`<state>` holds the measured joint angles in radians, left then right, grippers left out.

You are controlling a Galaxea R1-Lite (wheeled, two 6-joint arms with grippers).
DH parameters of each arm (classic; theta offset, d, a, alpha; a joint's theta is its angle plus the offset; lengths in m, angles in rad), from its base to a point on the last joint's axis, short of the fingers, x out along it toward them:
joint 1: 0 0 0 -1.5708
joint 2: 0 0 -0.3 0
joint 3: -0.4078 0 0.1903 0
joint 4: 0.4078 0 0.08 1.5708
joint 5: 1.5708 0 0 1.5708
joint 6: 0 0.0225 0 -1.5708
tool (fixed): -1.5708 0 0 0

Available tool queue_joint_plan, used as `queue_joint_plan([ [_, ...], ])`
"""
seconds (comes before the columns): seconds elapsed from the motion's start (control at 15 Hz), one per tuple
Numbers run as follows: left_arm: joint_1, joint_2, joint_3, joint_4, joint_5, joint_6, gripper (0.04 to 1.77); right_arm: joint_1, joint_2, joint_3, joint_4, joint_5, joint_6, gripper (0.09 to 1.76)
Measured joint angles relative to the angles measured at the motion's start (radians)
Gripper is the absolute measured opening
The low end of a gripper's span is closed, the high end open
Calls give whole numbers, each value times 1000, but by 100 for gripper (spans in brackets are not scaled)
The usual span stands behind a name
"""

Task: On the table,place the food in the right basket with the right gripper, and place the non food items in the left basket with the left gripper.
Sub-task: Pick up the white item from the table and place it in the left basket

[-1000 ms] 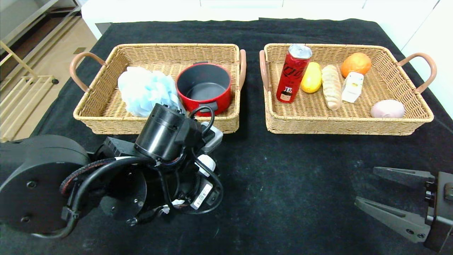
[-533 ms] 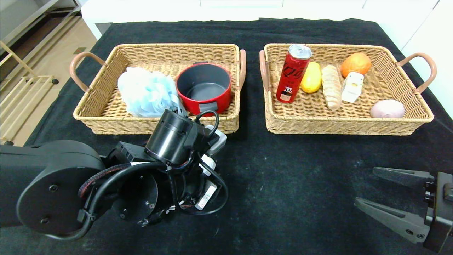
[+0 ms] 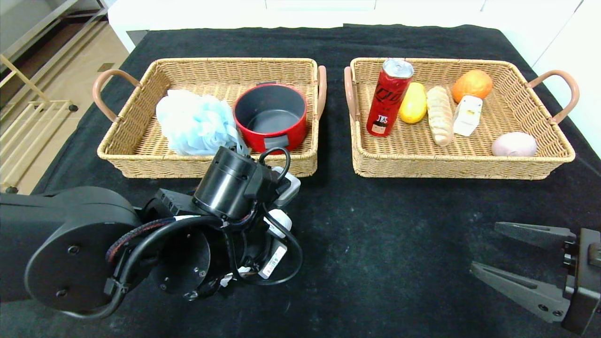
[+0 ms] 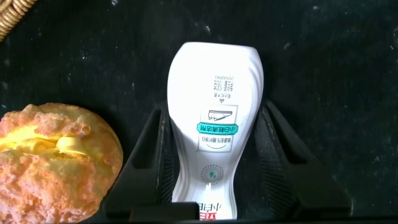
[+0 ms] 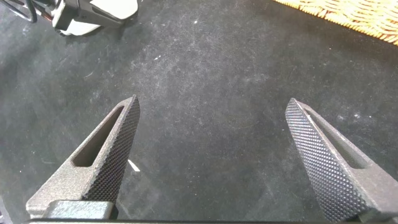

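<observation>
- From the head camera my left arm blocks its own left claw; I see only the arm housing low on the near left of the surface, just in front of the left basket.
- The left wrist camera fills that gap: a white bottle lies flat on the black cloth between the two black fingers, which sit close against its sides. I cannot tell whether they are actually gripping it.
- The bottle's near end is cut off at the picture's edge, and its label print is too small for me to read.
- A crusty bread roll lies just beside the bottle, partly cropped; the arm hides it from the head camera.
- The right claw hangs at the near right with its fingers spread wide and nothing between them.
- Left basket holds a blue bath sponge and a red pot.
- Right basket holds a red can, a yellow fruit, a bread stick, an orange, a small white carton and a pale pink, egg-shaped item.
</observation>
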<state>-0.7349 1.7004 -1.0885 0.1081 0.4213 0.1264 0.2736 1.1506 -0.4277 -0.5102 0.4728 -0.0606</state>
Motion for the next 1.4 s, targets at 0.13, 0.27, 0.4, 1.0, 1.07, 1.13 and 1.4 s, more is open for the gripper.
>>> queue_joint_plan([
  [0.13,0,3,1,0,0,0,84,0,0,0,0,0,0,171],
  [0.27,0,6,1,0,0,1,84,0,0,0,0,0,0,171],
  [0.4,0,7,1,0,0,1,84,0,1,0,-1,0,0,171],
  [1.0,2,-21,1,8,-1,-1,84,0,1,0,-1,0,0,171],
  [1.07,3,-35,2,6,-1,-3,84,0,3,1,-1,0,0,171],
  [1.13,4,-50,2,4,0,-4,84,0,4,2,-1,0,-2,171],
  [1.4,18,-112,3,1,0,-16,84,4,11,7,-2,0,-11,171],
])
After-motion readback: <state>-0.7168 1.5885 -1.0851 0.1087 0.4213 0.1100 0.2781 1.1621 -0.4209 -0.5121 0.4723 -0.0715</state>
